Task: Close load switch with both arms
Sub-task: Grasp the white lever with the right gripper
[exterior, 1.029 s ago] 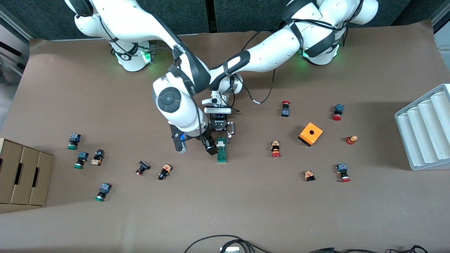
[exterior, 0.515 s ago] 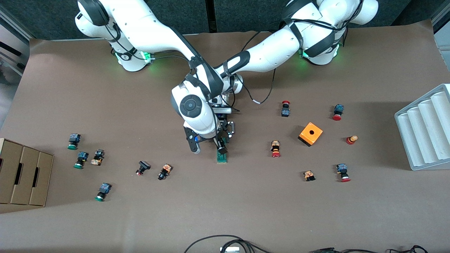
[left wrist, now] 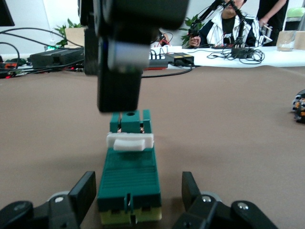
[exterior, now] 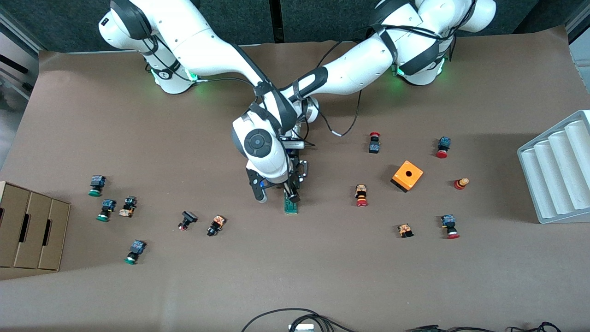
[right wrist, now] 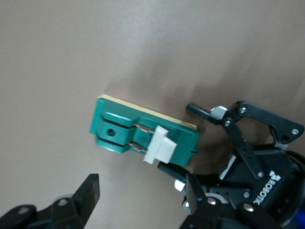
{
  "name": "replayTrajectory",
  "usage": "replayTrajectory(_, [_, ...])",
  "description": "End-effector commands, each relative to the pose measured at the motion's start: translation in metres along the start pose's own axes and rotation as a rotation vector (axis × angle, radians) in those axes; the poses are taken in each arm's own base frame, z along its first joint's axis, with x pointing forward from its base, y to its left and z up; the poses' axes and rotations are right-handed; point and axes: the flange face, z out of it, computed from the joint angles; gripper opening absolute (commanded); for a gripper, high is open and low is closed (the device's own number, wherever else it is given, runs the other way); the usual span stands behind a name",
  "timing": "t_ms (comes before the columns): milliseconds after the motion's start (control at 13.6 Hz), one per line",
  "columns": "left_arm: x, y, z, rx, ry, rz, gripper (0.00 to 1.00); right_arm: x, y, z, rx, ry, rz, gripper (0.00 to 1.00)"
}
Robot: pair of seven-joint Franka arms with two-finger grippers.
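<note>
The load switch (exterior: pixel 290 206) is a dark-green block lying flat mid-table, and its white lever (left wrist: pixel 129 141) sits across its top. My left gripper (left wrist: pixel 138 188) is low on the table and open. Its fingers (left wrist: pixel 86 191) stand on both sides of one end of the load switch (left wrist: pixel 128 181), with a gap showing on at least one side. My right gripper (exterior: pixel 291 193) hangs open over the switch with nothing between its fingers. In the right wrist view the switch (right wrist: pixel 143 129) lies past my right gripper (right wrist: pixel 142 191), with the left gripper (right wrist: pixel 257 157) at its end.
An orange cube (exterior: pixel 407 175) and several small push buttons (exterior: pixel 361 195) lie toward the left arm's end. More buttons (exterior: pixel 215 225) lie toward the right arm's end. A white ridged tray (exterior: pixel 557 170) and a cardboard box (exterior: pixel 27 230) stand at the table's two ends.
The right arm has come down over the switch, bringing its gripper closer to it. The left gripper's fingers have narrowed around the switch's end. The switch has not moved.
</note>
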Motion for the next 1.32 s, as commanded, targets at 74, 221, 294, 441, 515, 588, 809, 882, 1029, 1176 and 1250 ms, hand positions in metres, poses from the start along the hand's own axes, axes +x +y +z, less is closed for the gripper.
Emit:
replayTrajectory(74, [-0.002,0.0,-0.01,0.028,-0.011,-0.038,0.77,-0.005,0.014,0.015,0.016,0.006,0.006,0.75])
replayTrajectory(221, [-0.003,0.0,-0.01,0.027,-0.012,-0.037,0.74,-0.004,0.013,0.014,0.016,0.007,0.006,0.71])
replayTrajectory(294, [-0.003,0.0,-0.01,0.026,-0.011,-0.037,0.72,-0.003,0.013,0.015,0.02,0.01,0.007,0.67])
replayTrajectory(441, [-0.003,0.0,-0.01,0.028,-0.011,-0.037,0.71,0.003,0.011,0.014,0.023,0.019,0.005,0.6])
replayTrajectory(515, [-0.003,0.0,-0.01,0.028,-0.011,-0.037,0.71,0.004,0.01,0.014,0.025,0.022,0.002,0.59])
replayTrajectory(588, [-0.002,0.0,-0.01,0.027,-0.01,-0.035,0.69,0.007,0.009,0.013,0.028,0.025,0.004,0.57])
replayTrajectory(809, [-0.003,0.0,-0.01,0.027,-0.011,-0.033,0.61,0.008,0.008,0.014,0.037,0.026,0.004,0.52])
replayTrajectory(882, [-0.004,0.0,-0.01,0.027,-0.012,-0.033,0.6,0.009,0.008,0.017,0.039,0.029,0.003,0.52])
replayTrajectory(1029, [-0.003,0.0,-0.01,0.026,-0.011,-0.031,0.57,0.009,0.009,0.022,0.037,0.032,0.002,0.52])
replayTrajectory(1176, [-0.003,0.0,-0.01,0.026,-0.011,-0.029,0.57,0.012,0.013,0.026,0.029,0.043,0.0,0.52])
replayTrajectory(1250, [-0.003,0.0,-0.01,0.026,-0.011,-0.029,0.56,0.015,0.017,0.03,0.021,0.052,-0.004,0.52])
